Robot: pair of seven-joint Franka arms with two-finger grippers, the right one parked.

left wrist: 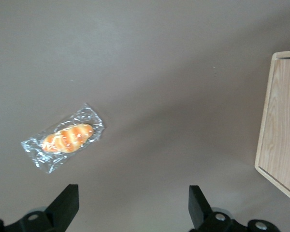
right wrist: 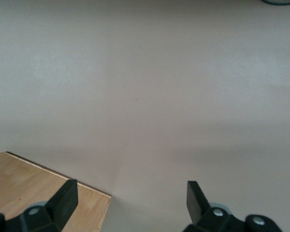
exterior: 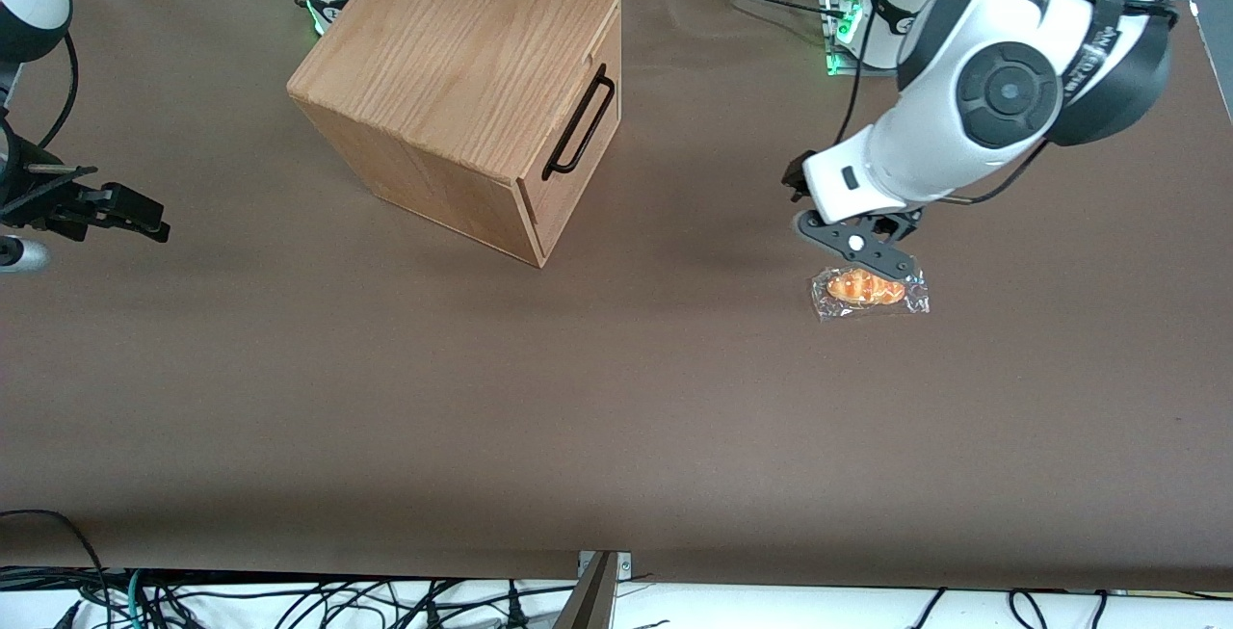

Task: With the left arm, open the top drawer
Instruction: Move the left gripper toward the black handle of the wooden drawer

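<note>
The oak box (exterior: pixel 453 80) stands on the brown table, its front facing the working arm's end. The top drawer (exterior: pixel 584 163) sits flush in the box, shut, with its long black bar handle (exterior: pixel 581 123) on the front. The left arm (exterior: pixel 1002 90) hangs over the table well away from the box, toward its own end. Its gripper (exterior: pixel 857 248) is open and empty, high above a wrapped bread roll. In the left wrist view the gripper (left wrist: pixel 133 193) has its fingers wide apart over bare table, and an edge of the oak box (left wrist: pixel 280 121) shows.
A bread roll in clear plastic (exterior: pixel 869 289) lies on the table under the gripper, a little nearer the front camera; it also shows in the left wrist view (left wrist: pixel 66 137). The brown table (exterior: pixel 482 398) stretches between gripper and box. Cables (exterior: pixel 289 600) hang along its near edge.
</note>
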